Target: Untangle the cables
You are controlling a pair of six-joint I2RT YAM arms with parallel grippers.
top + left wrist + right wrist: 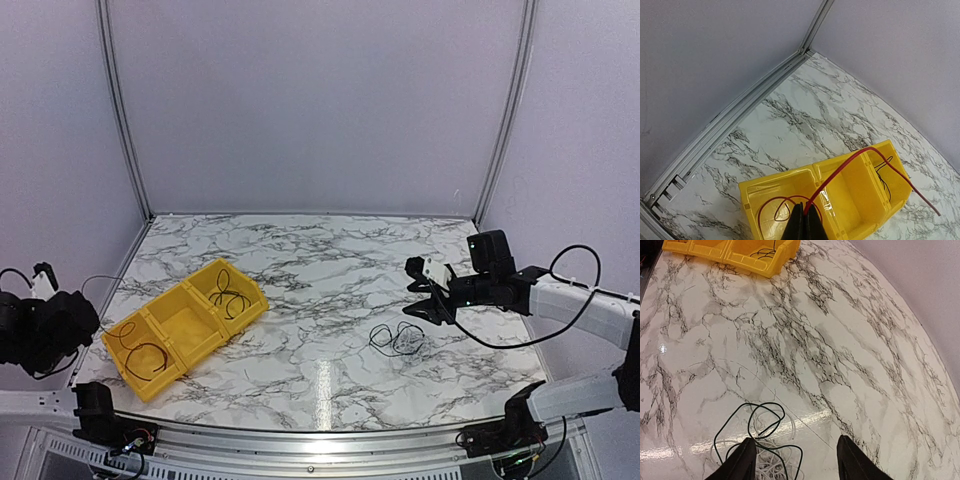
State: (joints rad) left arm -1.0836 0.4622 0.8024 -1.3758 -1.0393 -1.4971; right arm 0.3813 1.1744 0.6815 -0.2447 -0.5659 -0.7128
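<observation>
- Left gripper [804,220]: 2 dark fingers clenched on a thin red wire [860,151], which arcs forward over the yellow bin [790,176].
- Yellow bin: glossy plastic, 3 rectangular compartments; a red loop lies directly below the fingertips.
- Right gripper [797,461]: jaws released, holding nothing.
- The cables [765,445]: loose tangle of thin black loops and pale strands on the glossy marble table [840,340], partly between the 2 fingers, closest to 1.
</observation>
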